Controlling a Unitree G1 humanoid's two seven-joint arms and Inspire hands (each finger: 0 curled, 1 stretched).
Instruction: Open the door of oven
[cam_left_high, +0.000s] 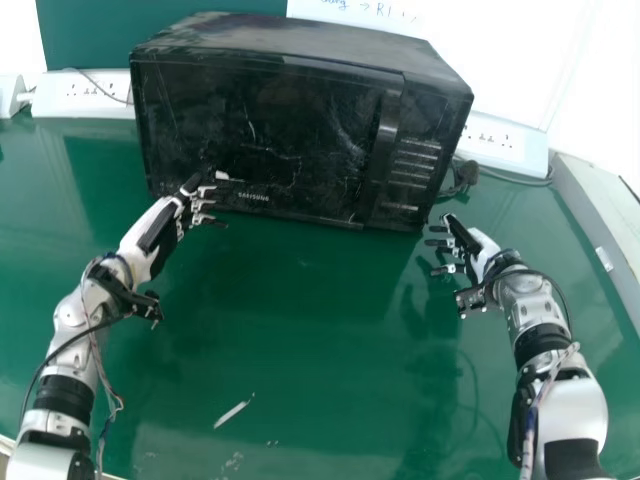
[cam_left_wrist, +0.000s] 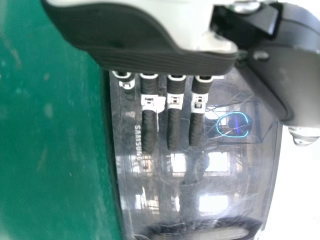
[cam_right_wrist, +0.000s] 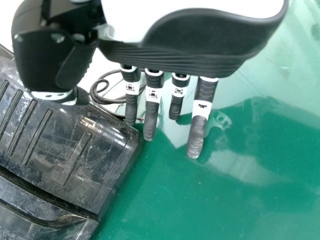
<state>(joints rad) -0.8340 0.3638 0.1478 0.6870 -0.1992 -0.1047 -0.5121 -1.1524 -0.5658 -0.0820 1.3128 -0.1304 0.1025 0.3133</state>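
A black microwave-style oven stands on the green table with its door shut; the vertical handle is on the door's right part, beside the button panel. My left hand is open at the door's lower left. In the left wrist view the left hand has its fingers straight over the glossy door; contact cannot be told. My right hand is open off the oven's lower right corner. In the right wrist view the right hand has extended fingers beside the button panel, apart from the handle.
White power strips lie behind the oven on both sides, with a dark cable at the right. A grey ledge borders the green table on the right. Behind the oven is a white surface with writing.
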